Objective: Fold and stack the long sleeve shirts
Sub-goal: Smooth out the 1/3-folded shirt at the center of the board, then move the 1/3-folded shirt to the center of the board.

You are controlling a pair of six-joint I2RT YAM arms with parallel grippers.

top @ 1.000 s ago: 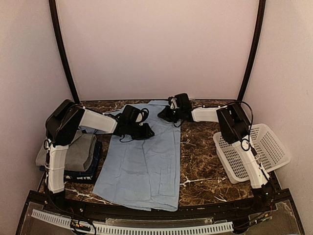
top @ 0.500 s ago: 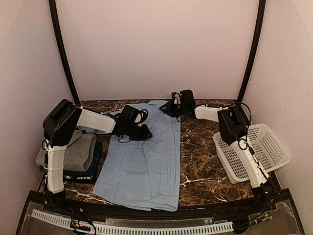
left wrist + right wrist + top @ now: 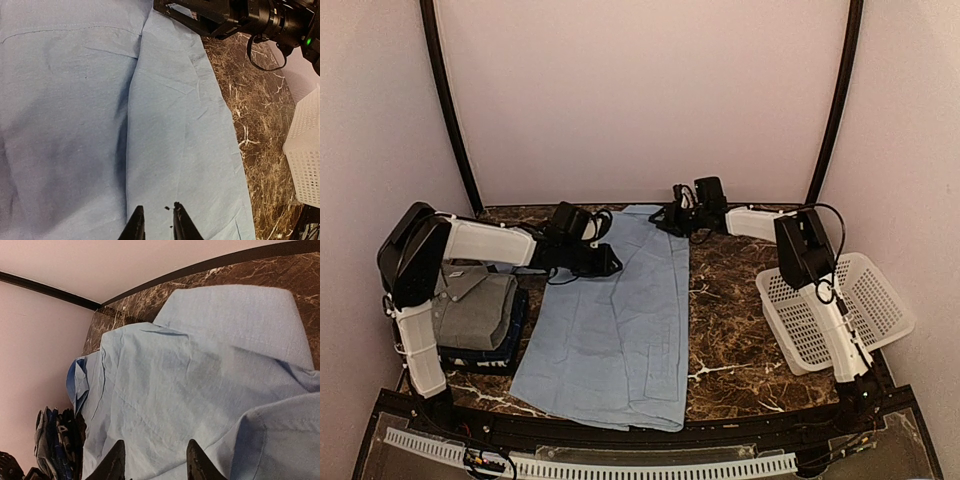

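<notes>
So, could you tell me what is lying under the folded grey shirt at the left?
A folded dark navy garment lies under the grey shirt, with only its edges showing. Whether anything more lies beneath the two is covered.

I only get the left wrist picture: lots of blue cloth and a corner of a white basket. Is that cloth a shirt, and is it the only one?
Observer: The top view shows a light blue shirt spread flat on the table, with a folded pile to its left.
Operator: What's in the pile?
Observer: A grey collared shirt lies on top of a dark navy one.
Operator: That black arm at the top of my picture, is it gripping the cloth?
Observer: Its own camera shows the right gripper over the blue shirt, fingers apart, nothing between them.
</notes>
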